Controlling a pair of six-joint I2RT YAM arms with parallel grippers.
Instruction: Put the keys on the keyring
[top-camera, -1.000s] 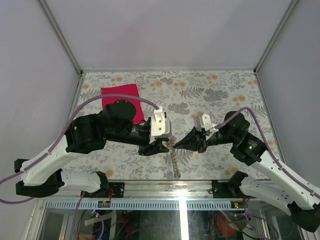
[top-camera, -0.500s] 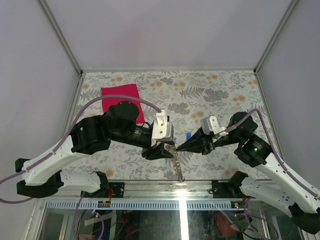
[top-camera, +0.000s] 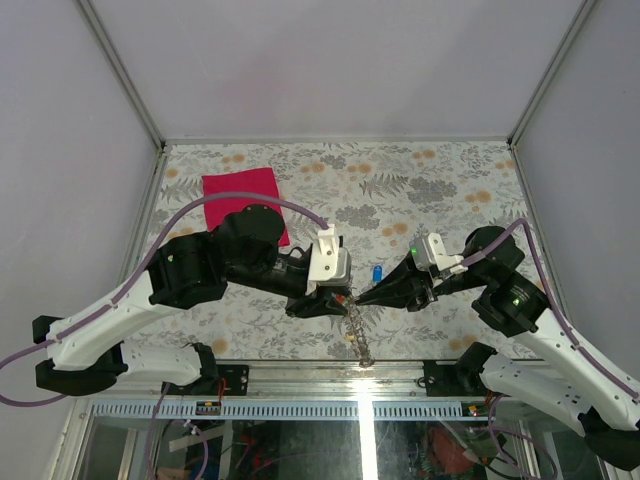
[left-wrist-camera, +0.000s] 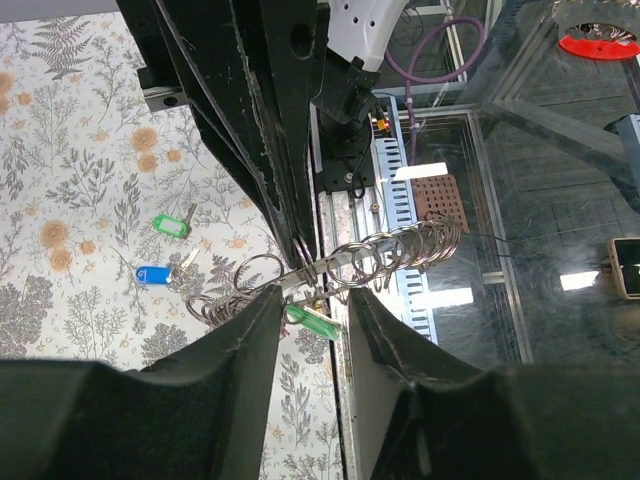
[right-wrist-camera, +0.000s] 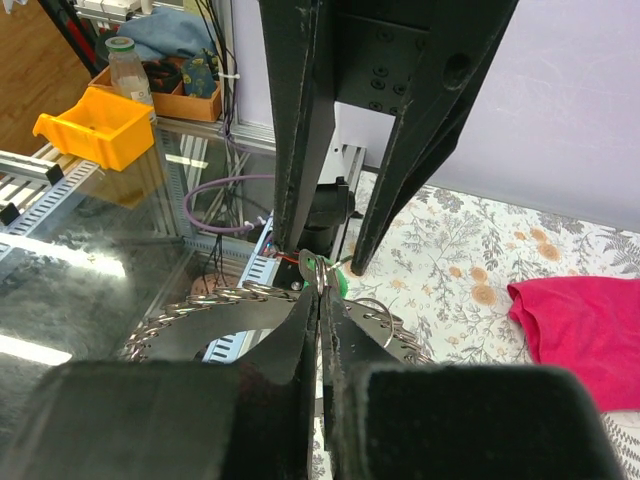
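Observation:
The grey coiled keyring (top-camera: 356, 330) hangs in the air over the table's near edge, between both grippers. My left gripper (top-camera: 335, 298) holds it at its fingertips, jaws a little apart around the ring's band (left-wrist-camera: 312, 282). My right gripper (top-camera: 358, 297) meets it from the right and is shut on a silver key (right-wrist-camera: 322, 268) with a green tag (left-wrist-camera: 316, 323), right at the ring (right-wrist-camera: 230, 300). A blue-tagged key (top-camera: 377, 271) and a green-tagged key (left-wrist-camera: 170, 225) lie on the table.
A magenta cloth (top-camera: 240, 195) lies at the back left of the flowered table (top-camera: 440, 190). The metal rail of the near edge (top-camera: 300, 365) runs just below the hanging ring. Grey walls close the sides and back.
Both grippers have moved together to the right and toward the near edge, with the keyring hanging between them. The blue-tagged key on the table has come into view.

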